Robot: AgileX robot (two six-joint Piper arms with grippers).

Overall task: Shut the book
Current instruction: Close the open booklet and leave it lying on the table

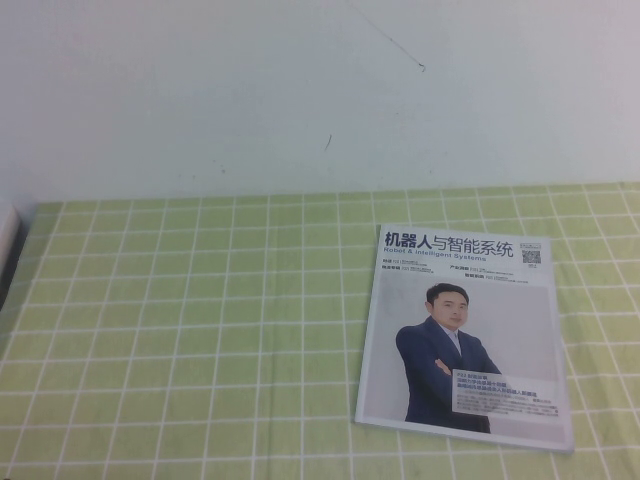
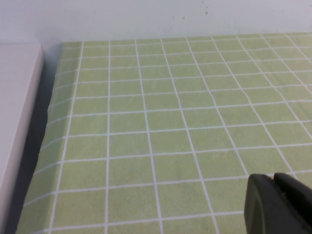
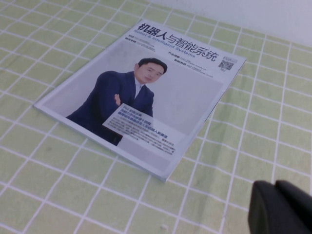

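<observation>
A magazine (image 1: 463,335) lies shut and flat on the green checked cloth (image 1: 200,330), right of the middle, its cover showing a man in a dark suit under Chinese title text. The right wrist view shows the same magazine (image 3: 141,95) with its cover up. My right gripper (image 3: 274,187) hovers over the cloth beside the magazine's near corner, fingers pressed together and holding nothing. My left gripper (image 2: 273,179) is over bare cloth far to the left, also shut and empty. Neither arm appears in the high view.
A white wall (image 1: 300,90) rises behind the table. A pale board or ledge (image 2: 17,122) runs along the cloth's left edge, seen also as a sliver of ledge (image 1: 6,240) in the high view.
</observation>
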